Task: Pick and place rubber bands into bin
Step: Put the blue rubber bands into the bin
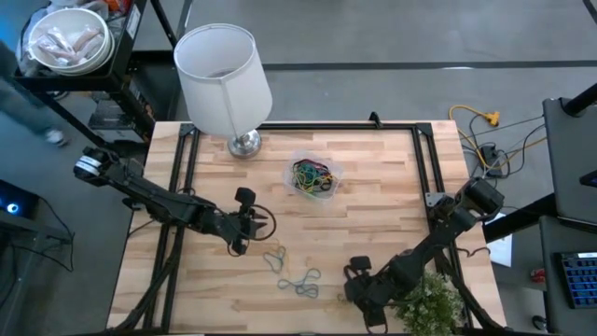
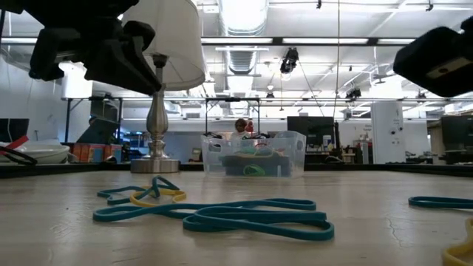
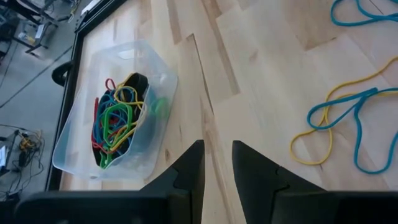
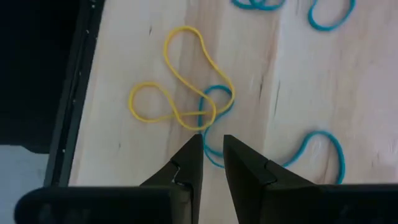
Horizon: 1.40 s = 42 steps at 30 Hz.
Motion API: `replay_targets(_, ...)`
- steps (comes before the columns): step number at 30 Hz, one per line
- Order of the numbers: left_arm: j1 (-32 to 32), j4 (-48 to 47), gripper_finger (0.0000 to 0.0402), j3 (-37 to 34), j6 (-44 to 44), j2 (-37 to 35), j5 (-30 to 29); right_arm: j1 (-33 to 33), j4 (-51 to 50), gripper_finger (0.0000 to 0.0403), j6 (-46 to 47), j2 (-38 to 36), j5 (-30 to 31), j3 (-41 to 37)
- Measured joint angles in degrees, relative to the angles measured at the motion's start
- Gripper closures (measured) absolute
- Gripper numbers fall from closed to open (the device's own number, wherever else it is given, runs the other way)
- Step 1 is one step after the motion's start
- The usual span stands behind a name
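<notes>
Above table, left gripper [image 3: 217,165] fingers parted, empty

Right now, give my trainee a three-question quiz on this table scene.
1. True or false: the clear plastic bin already holds coloured rubber bands.
2. What does the left gripper hold? A) a yellow band B) nothing C) the bin
3. Which two colours are the loose bands lying just beyond the right gripper?

Key: 1 true; 2 B; 3 yellow and blue.
</notes>
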Motion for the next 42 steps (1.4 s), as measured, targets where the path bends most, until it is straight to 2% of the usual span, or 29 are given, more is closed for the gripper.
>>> replay_targets(9,0.02,-0.04,0.0336,-0.02,-1.22,0.0,0.01,-0.02,0.36,0.0344,-1.56,3.36,-2.15,0.91)
replay_targets(33,0.02,0.16,0.0336,-0.7,-1.26,0.0,0.01,-0.17,-0.41,0.0344,-4.81,3.37,-1.77,1.77)
replay_targets(42,0.02,0.11,0.0336,-0.71,-1.32,0.0,0.01,-0.17,0.76,0.0344,-8.1,3.39,-1.77,-0.24)
